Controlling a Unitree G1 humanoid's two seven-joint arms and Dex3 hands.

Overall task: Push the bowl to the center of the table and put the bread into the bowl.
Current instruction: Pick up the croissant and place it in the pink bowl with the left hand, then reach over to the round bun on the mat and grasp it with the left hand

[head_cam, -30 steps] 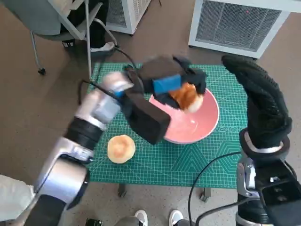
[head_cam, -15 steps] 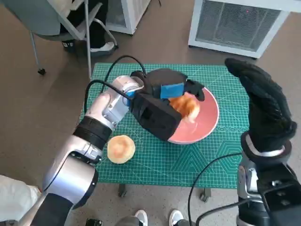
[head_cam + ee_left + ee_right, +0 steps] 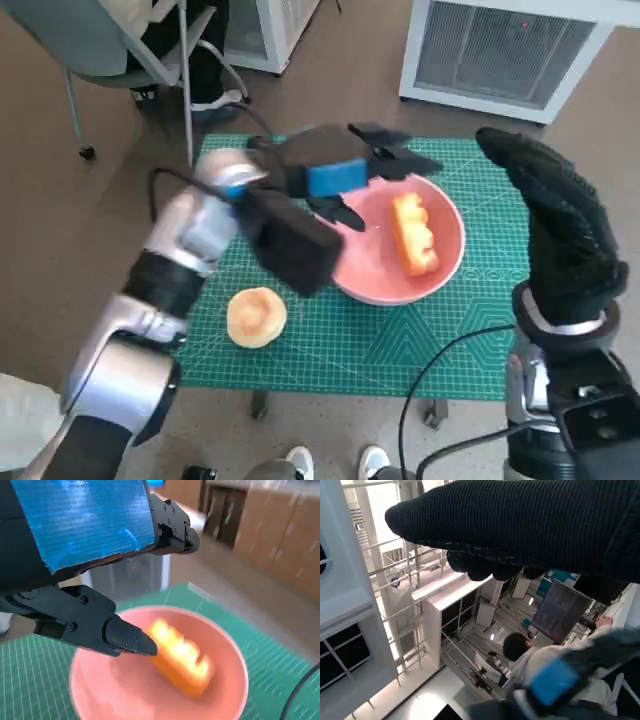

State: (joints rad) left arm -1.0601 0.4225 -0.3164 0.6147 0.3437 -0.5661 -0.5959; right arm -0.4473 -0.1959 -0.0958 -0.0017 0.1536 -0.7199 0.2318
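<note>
Pink bowl (image 3: pixel 400 262) holds soft, light bread (image 3: pixel 414 234); left hand (image 3: pixel 340 175) spread, empty above. Round bread (image 3: pixel 256 316) looks squashy: pinch sides gently.

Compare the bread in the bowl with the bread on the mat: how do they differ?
The bread in the bowl is long and ridged; the bread on the mat is round and smooth. The first lies inside the pink bowl, the second on the green mat beside it. Both are golden, and no robot hand touches either.
</note>
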